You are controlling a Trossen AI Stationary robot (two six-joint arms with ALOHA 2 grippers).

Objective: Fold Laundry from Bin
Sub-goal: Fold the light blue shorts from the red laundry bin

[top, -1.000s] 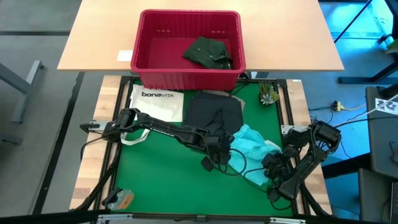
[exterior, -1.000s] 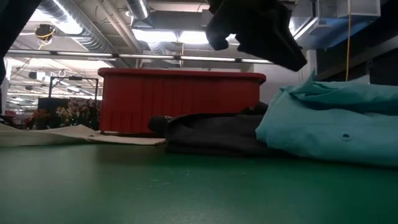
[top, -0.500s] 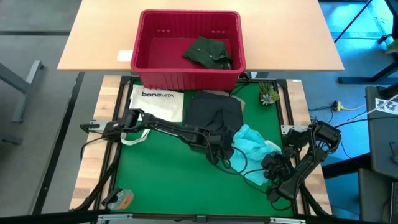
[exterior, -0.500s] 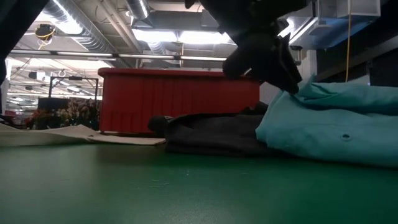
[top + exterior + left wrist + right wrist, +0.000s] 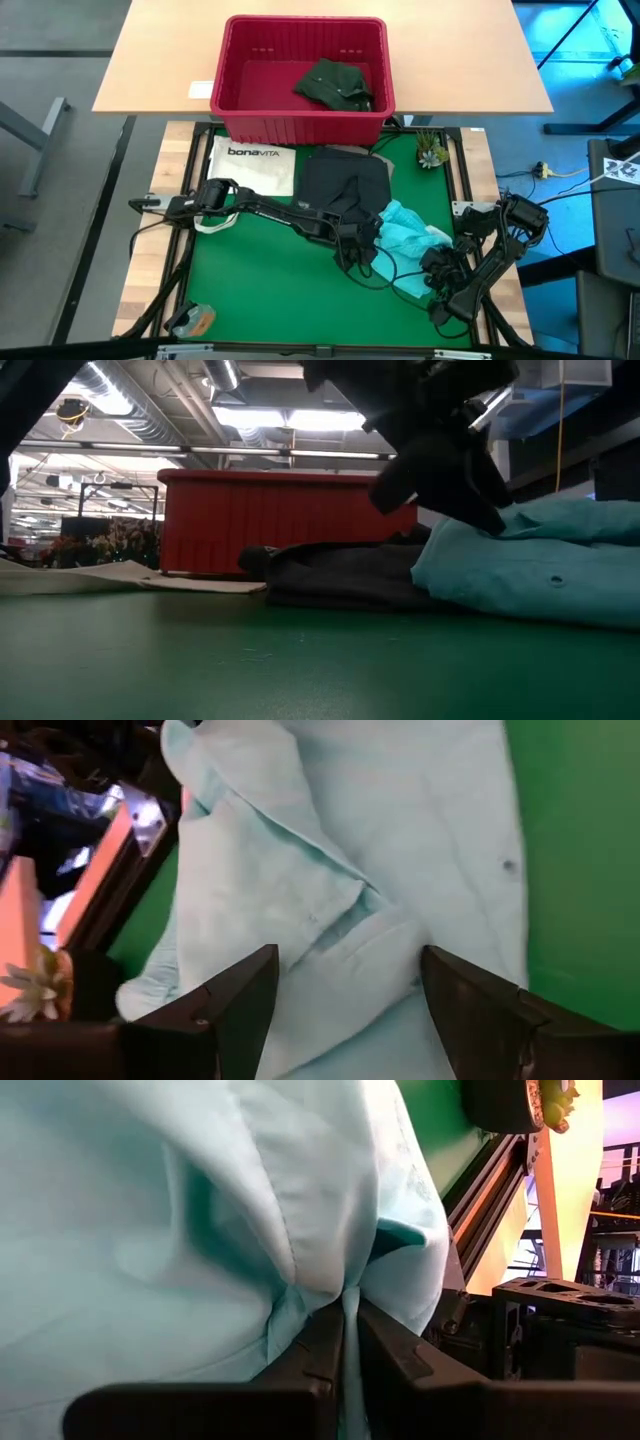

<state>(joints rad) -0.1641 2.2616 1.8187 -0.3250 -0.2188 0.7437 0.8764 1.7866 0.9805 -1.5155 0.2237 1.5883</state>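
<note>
At the mat's near right corner, the right gripper [image 5: 345, 1342] sits low, fingers pinched on a fold of the light turquoise garment [image 5: 410, 243]. Stretched across from the left, the left gripper [image 5: 345, 995] hovers over that cloth, jaws spread wide, empty. Beyond lie the dark grey garment [image 5: 342, 185] and the red bin [image 5: 300, 125] holding the dark green garment [image 5: 335, 83].

White bonaVITA tote bag [image 5: 252, 164] lies flat on green mat [image 5: 260, 280] (small plant [image 5: 432, 152] at far corner).
</note>
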